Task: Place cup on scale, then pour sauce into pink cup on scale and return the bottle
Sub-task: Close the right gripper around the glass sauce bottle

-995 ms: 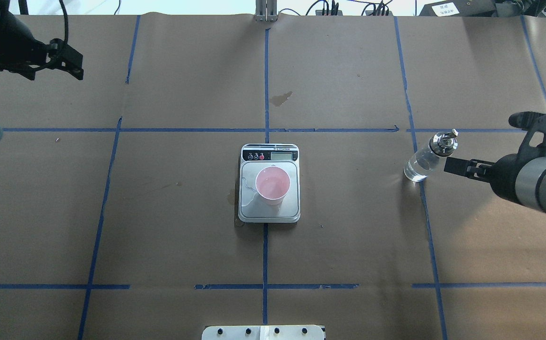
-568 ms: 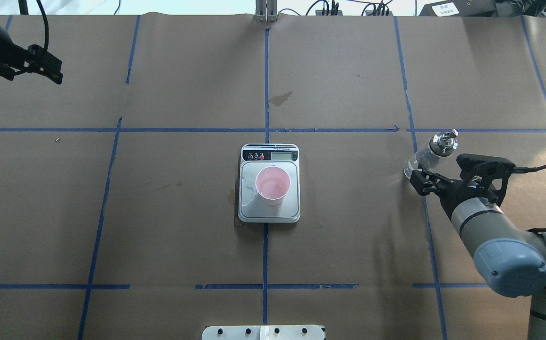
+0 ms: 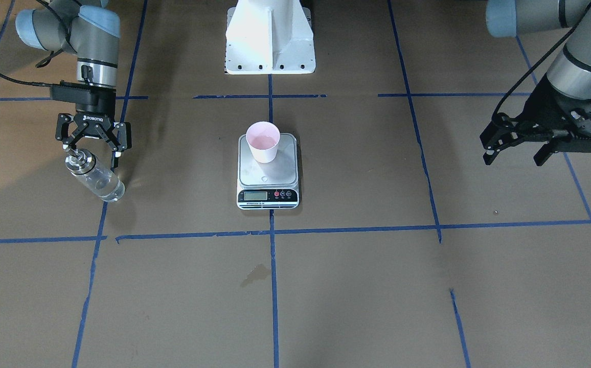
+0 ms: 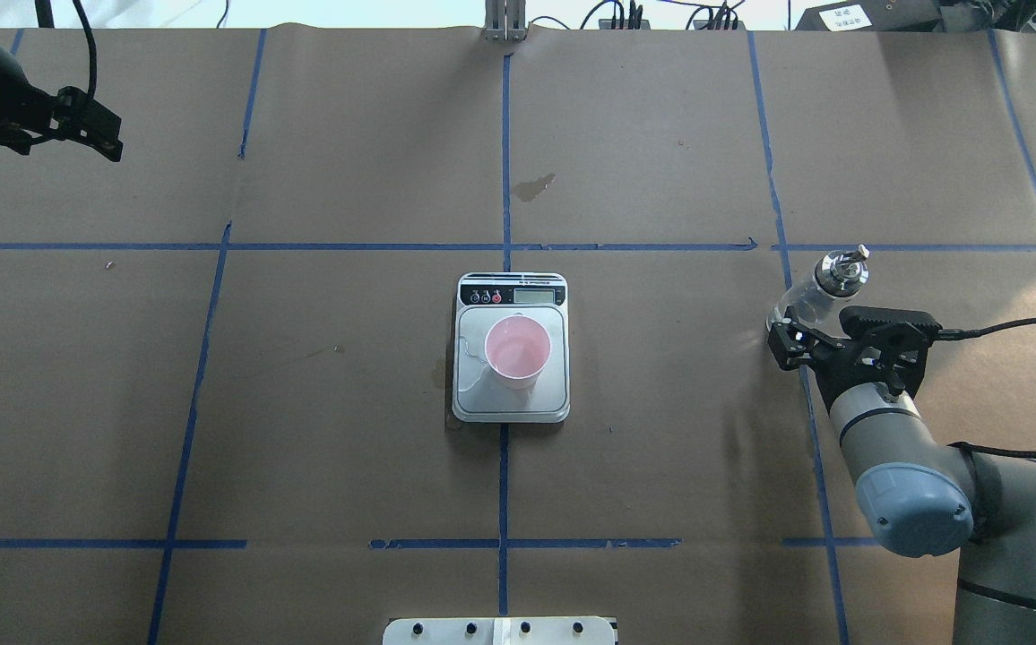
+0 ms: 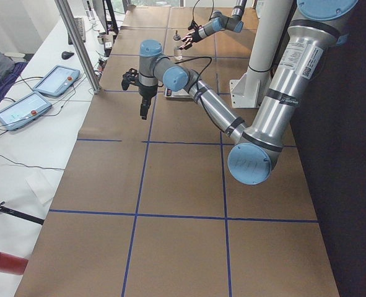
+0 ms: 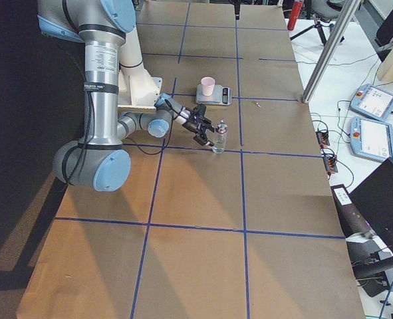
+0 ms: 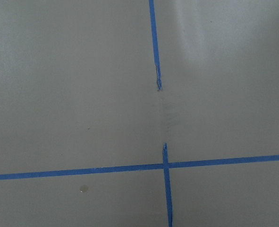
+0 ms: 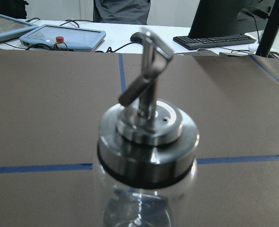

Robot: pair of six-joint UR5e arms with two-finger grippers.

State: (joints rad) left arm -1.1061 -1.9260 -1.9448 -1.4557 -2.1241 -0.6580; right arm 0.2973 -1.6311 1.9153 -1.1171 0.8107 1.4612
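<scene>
The pale pink cup [image 4: 518, 348] stands upright on the steel plate of the scale [image 4: 482, 399] at the table's middle; it also shows in the front-facing view [image 3: 262, 142]. I cannot tell whether it holds liquid. The clear glass bottle [image 4: 803, 306] with metal collar and spout stands on the table at the right, with clear sauce low inside it. My right gripper [image 4: 809, 333] is open, close against the bottle's near side and not gripping it. The bottle stands in the middle of the right wrist view [image 8: 146, 142]. My left gripper [image 4: 110, 143] is open and empty, high over the far left corner.
Blue tape lines [image 4: 505, 161] grid the brown paper. A dark stain [image 4: 533, 186] lies beyond the scale, and a wet mark [image 4: 439, 373] lies by its left edge. The robot's white base [image 3: 270, 36] is at the near middle. A cable [image 4: 1011, 327] trails from my right wrist.
My right arm has swung round from the bottle's right side to its near side, bringing the open gripper up against the bottle. My left gripper has drawn back towards the far left corner.
</scene>
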